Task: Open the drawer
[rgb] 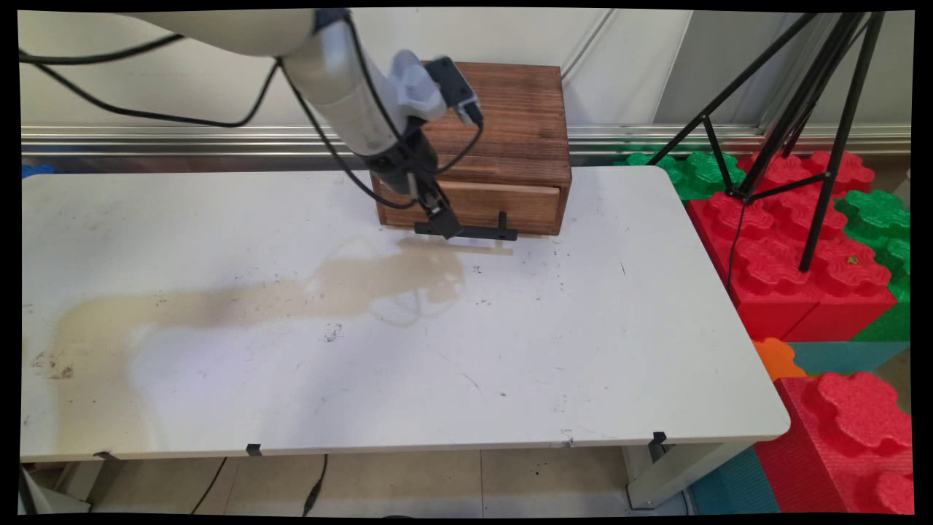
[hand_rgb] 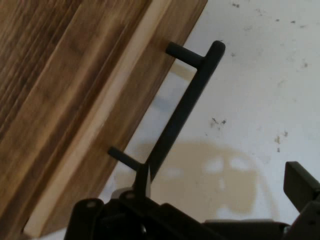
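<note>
Wooden drawer box (rgb: 503,138) sits upper centre; the gripper (rgb: 446,224) meets the left end of its black handle (rgb: 477,233), jaws apart around it.

Foam blocks (rgb: 802,240) — apparently — tripod (rgb: 802,109) standing atop.

Wooden box (rgb: 503,138), upper centre of frame: stained dark brown, grain plainly visible, matt, rough-sawn look; a paler unstained strip runs along its drawer front (rgb: 503,200). Drawer handle (rgb: 474,232): black, smooth, matt, material cannot be told. Counter (rgb: 583,343): white, smooth, slight sheen, with scuffs, dark specks and the arm's tan shadow left of centre. Gripper (rgb: 444,222): black, matt, hard-looking. Foam-like interlocking blocks (rgb: 802,255), right of frame: red and green, textured, matt. Tripod (rgb: 816,109), upper right: black, slim, smooth legs.
</note>
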Robot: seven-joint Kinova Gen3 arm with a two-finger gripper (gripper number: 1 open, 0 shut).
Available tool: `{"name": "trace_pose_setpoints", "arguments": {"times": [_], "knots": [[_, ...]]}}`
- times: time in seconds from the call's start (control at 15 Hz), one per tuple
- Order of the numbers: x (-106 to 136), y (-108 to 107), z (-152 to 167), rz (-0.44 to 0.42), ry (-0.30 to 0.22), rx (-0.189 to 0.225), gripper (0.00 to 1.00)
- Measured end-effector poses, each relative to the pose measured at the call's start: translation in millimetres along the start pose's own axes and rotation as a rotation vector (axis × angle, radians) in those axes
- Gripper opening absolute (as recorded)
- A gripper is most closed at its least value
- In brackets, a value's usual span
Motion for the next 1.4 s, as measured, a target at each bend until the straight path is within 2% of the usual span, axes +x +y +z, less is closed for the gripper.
{"name": "trace_pose_setpoints", "arguments": {"times": [0.53, 1.4], "knots": [[21.5, -1.0, 57.6, 0.084, -0.017, 0.002, 1.00], [31.9, 3.2, 122.1, 0.147, -0.044, -0.020, 1.00]]}}
